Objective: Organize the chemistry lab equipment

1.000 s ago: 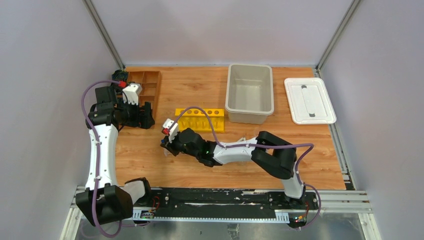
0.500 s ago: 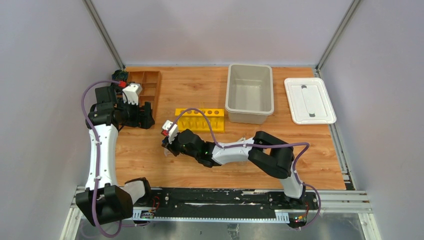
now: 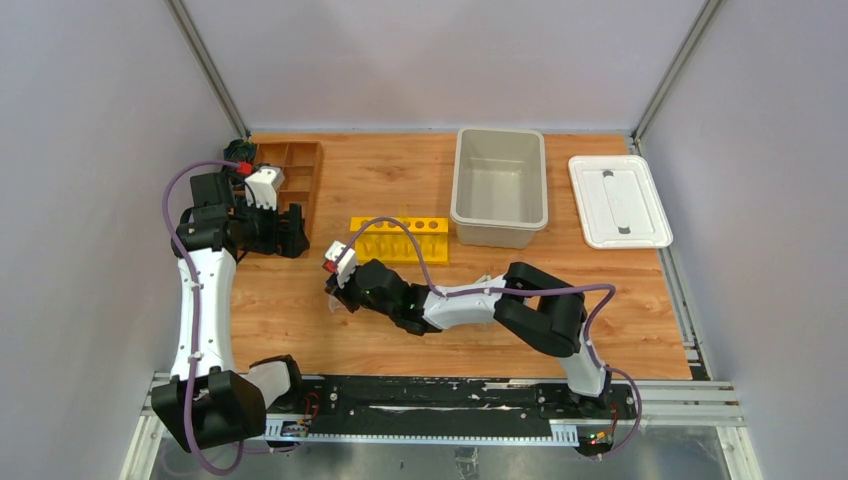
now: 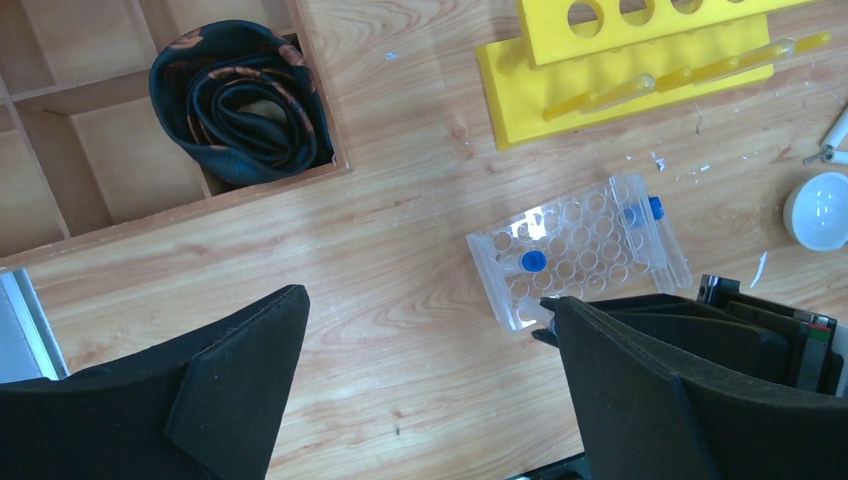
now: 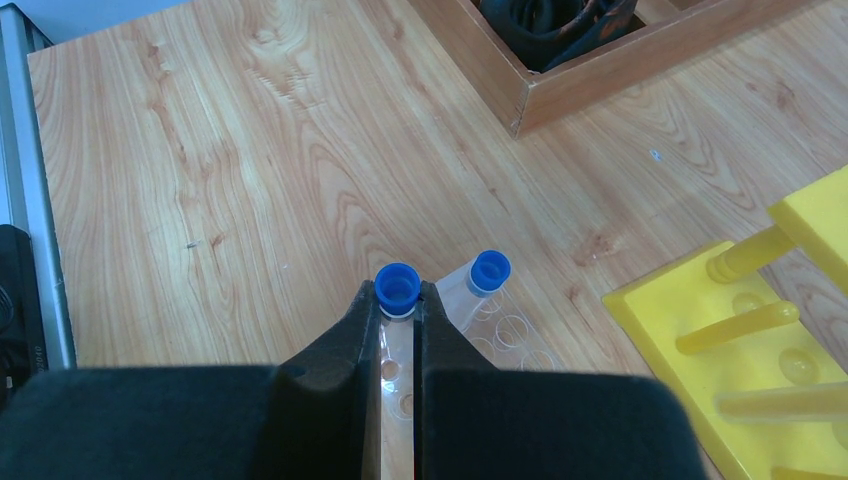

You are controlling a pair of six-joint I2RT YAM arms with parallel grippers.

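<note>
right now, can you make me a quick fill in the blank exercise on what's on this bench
1. The right gripper is shut on a thin clear tube whose cap is ___.
2. The left gripper hangs over bare wood with its jaws ___ and nothing between them.
3. The test-tube stand that lies on the table next to the clear plastic rack is coloured ___.

Missing words: blue; open; yellow

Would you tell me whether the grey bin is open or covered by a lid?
Open: the grey bin shows its bare interior, and the white lid lies flat on the table beside it, apart.
</note>
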